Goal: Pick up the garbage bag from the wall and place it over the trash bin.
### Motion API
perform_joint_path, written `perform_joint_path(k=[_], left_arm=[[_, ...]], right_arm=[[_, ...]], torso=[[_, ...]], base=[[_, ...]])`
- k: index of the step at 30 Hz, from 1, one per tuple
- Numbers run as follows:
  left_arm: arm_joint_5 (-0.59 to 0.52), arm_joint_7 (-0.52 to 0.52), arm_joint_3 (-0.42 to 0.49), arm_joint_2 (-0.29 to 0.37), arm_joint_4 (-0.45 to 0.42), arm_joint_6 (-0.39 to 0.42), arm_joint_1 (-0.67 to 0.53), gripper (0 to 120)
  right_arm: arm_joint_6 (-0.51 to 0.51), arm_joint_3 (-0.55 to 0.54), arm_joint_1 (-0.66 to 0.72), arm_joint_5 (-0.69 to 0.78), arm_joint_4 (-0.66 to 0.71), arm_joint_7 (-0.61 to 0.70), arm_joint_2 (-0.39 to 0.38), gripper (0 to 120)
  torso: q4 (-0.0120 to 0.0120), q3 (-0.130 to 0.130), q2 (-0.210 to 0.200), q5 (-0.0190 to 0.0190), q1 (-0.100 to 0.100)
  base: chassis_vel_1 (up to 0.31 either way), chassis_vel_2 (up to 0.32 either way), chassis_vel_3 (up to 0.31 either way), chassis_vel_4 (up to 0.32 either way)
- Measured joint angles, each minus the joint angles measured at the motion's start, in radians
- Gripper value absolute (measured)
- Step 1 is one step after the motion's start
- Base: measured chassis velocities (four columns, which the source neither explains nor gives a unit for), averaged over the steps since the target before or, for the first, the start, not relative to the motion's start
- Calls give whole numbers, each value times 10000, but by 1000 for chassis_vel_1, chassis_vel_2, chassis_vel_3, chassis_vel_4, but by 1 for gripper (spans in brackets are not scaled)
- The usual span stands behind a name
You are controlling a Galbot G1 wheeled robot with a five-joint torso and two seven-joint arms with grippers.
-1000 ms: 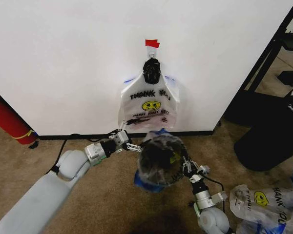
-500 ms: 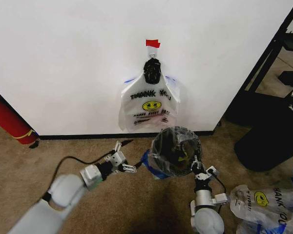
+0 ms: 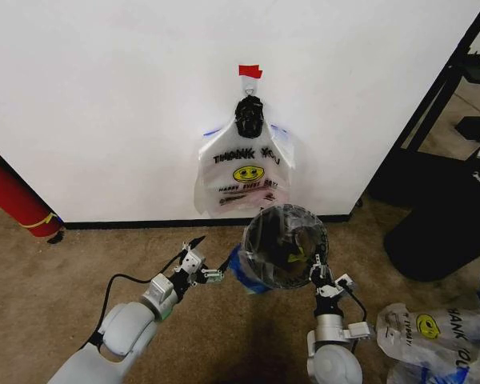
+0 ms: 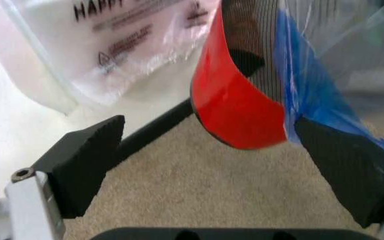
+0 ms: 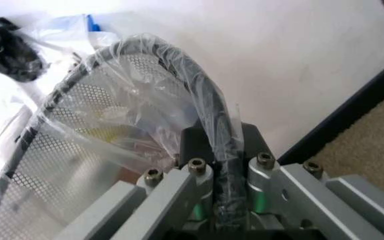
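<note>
On the white wall (image 3: pixel 104 96), garbage bags (image 3: pixel 244 172) with "THANK YOU" print and a yellow smiley hang from a black hook (image 3: pixel 249 118) under red tape (image 3: pixel 250 71). The black mesh trash bin (image 3: pixel 286 244) is tilted just above the carpet, with a translucent, blue-trimmed garbage bag (image 3: pixel 242 272) covering it. My right gripper (image 3: pixel 315 270) is shut on the plastic-covered bin rim (image 5: pixel 178 65). My left gripper (image 3: pixel 202 268) is open, left of the bin and apart from it; its fingers (image 4: pixel 85 160) frame the bin's red base (image 4: pixel 239 110).
A red cylinder (image 3: pixel 12 196) leans at the left by the black baseboard (image 3: pixel 128 224). A black frame and dark base (image 3: pixel 440 232) stand at the right. Loose printed bags (image 3: pixel 432 328) lie on the carpet at the lower right. A black cable (image 3: pixel 128 280) trails by the left arm.
The bin, held by the right gripper, shifted right and tipped up. The left gripper drew back from the bin's side, moving down, and stays open.
</note>
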Motion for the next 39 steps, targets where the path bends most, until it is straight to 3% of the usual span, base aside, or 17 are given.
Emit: perform_joint_path(k=[12, 21, 39], left_arm=[[-1169, -214, -136, 243, -814, 408, 413, 100], [-1102, -235, 107, 46, -933, 523, 635, 100], [-158, -1565, 362, -374, 530, 649, 34, 100]], right_arm=[[55, 145, 54, -85, 58, -29, -150, 0], [128, 112, 37, -119, 120, -105, -93, 0], [-100, -320, -947, 114, 1632, 436, -217, 0]], torso=[[1, 0, 0, 2, 0], [0, 0, 0, 1, 0], [-1, 0, 0, 0, 0]], base=[[0, 0, 0, 0], [0, 0, 0, 0], [0, 0, 0, 0]])
